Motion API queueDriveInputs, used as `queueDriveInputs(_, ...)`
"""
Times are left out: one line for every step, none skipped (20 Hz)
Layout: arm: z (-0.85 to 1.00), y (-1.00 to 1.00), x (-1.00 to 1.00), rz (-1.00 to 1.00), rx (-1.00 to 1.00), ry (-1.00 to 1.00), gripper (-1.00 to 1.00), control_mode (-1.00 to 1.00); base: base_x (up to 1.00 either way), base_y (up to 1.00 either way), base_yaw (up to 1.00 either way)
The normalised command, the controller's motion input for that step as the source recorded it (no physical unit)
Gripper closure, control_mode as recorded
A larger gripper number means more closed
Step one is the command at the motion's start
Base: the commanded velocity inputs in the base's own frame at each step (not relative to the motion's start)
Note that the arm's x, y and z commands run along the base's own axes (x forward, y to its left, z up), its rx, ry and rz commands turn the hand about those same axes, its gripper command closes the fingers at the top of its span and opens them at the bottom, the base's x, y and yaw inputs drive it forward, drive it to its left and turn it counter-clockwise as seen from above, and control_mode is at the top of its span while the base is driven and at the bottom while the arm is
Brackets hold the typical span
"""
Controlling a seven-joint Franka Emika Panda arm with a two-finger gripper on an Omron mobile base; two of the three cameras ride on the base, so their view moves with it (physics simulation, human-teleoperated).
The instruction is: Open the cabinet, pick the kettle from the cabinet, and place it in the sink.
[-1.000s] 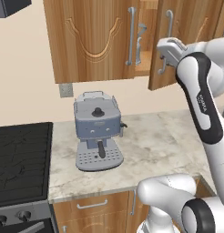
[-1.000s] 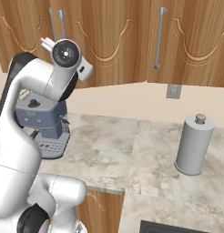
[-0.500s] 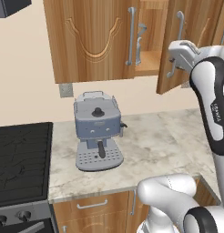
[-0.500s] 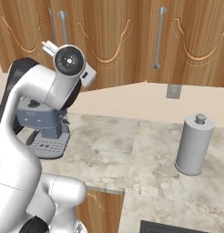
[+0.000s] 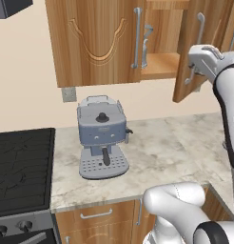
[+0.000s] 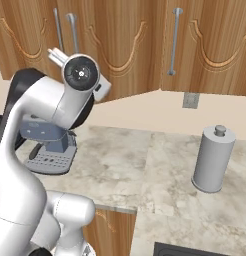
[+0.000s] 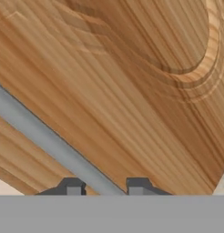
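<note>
The wood cabinet [image 5: 97, 40] hangs above the counter, and its right door [image 5: 185, 71] is swung outward. My gripper [image 5: 196, 64] is shut on that door's silver bar handle [image 5: 199, 28]. In the hand view the handle [image 7: 45, 139] runs slantwise across the door's wood grain and passes between my gripper's [image 7: 104, 187] fingertips [image 7: 73, 186]. In the gap between the doors a slim silver-grey shape, the kettle [image 5: 146, 44], stands on the shelf, mostly hidden by the left door. A black corner of the sink [image 6: 192, 248] shows at the counter's near edge.
A grey-blue coffee machine [image 5: 102, 138] stands on the marble counter [image 5: 176, 143] below the cabinet. The black stovetop [image 5: 21, 167] lies to its left. A tall grey cylinder with a knob [image 6: 212, 160] stands further right, under a closed cabinet door.
The right door has swung further outward with my gripper on its handle. The arm has moved right, and more of the shelf inside now shows.
</note>
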Motion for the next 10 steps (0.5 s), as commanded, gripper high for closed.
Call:
queueDriveInputs(0.09, -0.48, -0.30, 0.00, 0.02, 0.00, 1.00, -1.00, 0.00, 0.00, 0.00)
queueDriveInputs(0.08, -0.47, -0.29, 0.00, 0.02, 0.00, 1.00, -1.00, 0.00, 0.00, 0.00)
queueDriveInputs(0.07, -0.47, -0.27, 0.00, 0.03, 0.00, 1.00, -1.00, 0.00, 0.00, 0.00)
queueDriveInputs(0.06, -0.48, -0.26, 0.00, 0.03, 0.00, 1.00, -1.00, 0.00, 0.00, 0.00)
queueDriveInputs(0.05, -0.48, -0.24, 0.00, 0.04, 0.00, 1.00, -1.00, 0.00, 0.00, 0.00)
queueDriveInputs(0.04, -0.47, -0.23, 0.00, 0.04, 0.00, 1.00, -1.00, 0.00, 0.00, 0.00)
queueDriveInputs(0.04, -0.48, -0.23, 0.00, 0.05, 0.00, 1.00, -1.00, 0.00, 0.00, 0.00)
queueDriveInputs(0.03, -0.48, -0.24, 0.00, 0.05, 0.00, 1.00, -1.00, 0.00, 0.00, 0.00)
queueDriveInputs(0.04, -0.48, -0.24, 0.00, 0.06, 0.00, 1.00, -1.00, 0.00, 0.00, 0.00)
queueDriveInputs(0.04, -0.48, -0.23, 0.00, 0.06, 0.00, 1.00, -1.00, 0.00, 0.00, 0.00)
